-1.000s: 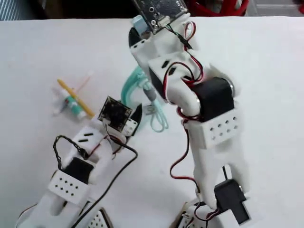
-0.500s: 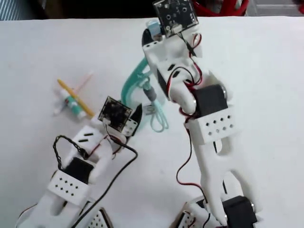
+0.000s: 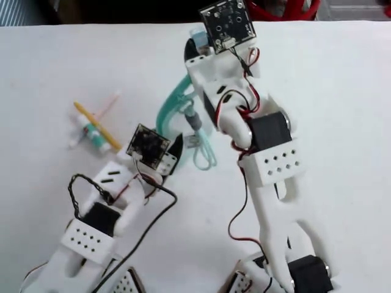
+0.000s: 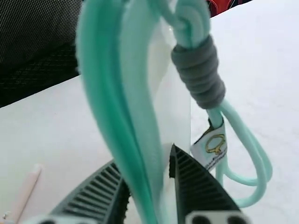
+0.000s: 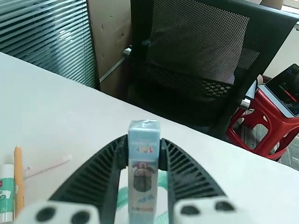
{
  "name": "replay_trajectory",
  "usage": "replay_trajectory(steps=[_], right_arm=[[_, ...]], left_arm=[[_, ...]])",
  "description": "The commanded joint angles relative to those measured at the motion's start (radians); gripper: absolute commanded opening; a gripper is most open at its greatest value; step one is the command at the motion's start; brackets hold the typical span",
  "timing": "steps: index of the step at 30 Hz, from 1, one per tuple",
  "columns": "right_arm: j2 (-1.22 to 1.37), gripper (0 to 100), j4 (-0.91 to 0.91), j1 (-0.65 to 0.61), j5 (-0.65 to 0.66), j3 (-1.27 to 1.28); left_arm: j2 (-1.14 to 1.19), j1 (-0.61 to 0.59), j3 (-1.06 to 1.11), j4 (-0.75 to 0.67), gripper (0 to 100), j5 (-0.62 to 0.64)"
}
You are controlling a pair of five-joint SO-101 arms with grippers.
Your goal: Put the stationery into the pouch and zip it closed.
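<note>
Step in hand: loading the pouch. The eraser looks like the piece going in now, judging by where it hangs.
Right gripper (image 5: 144,143): closed on a small pale-blue eraser (image 5: 142,179), which stands upright between the jaws above the far end of the pouch.
Left gripper (image 4: 148,184): clamped on the green rim of the pouch (image 4: 105,88), holding that edge up off the counter (image 3: 342,91).
Pouch: clear with a green zip edge, lying between the two arms. Its mouth seems to gape below the eraser, but the right arm hides most of it from above.
Cord (image 4: 198,65): a pale green loop with a grey wrap and a small tag, hanging just beside the left gripper. The zip is not yet drawn.
Loose stationery: a yellow pencil (image 3: 95,124), a glue stick (image 3: 88,131) and a pink stick (image 3: 109,105) lie bunched together on the counter, well apart from the pouch on the left arm's side.
Next move: the right gripper needs to come down over the opening and let go only once the eraser is inside the rim, while the left gripper holds the edge steady.
Left to do: the three loose pieces, then the zip. Most of the task is ahead.
</note>
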Motion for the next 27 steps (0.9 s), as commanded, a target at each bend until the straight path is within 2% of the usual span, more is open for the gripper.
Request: replay_trajectory(steps=[1, 4, 8, 25, 27], right_arm=[[-0.022, 1.8, -0.065, 0.010, -0.006, 0.003], [-0.007, 1.8, -0.084, 0.007, -0.008, 0.034], [0.001, 1.8, -0.104, 0.008, -0.008, 0.061], [-0.228, 1.9, -0.111, 0.008, -0.005, 0.284], [-0.236, 4.6, -0.104, 0.008, -0.005, 0.290]], left_arm=[[-0.013, -0.001, -0.003, -0.018, 13, 0.009], [-0.013, -0.002, -0.003, -0.018, 15, 0.012], [-0.015, -0.007, -0.003, -0.017, 21, 0.132], [-0.018, -0.008, -0.003, -0.017, 21, 0.141], [-0.018, -0.008, -0.003, -0.017, 21, 0.141]])
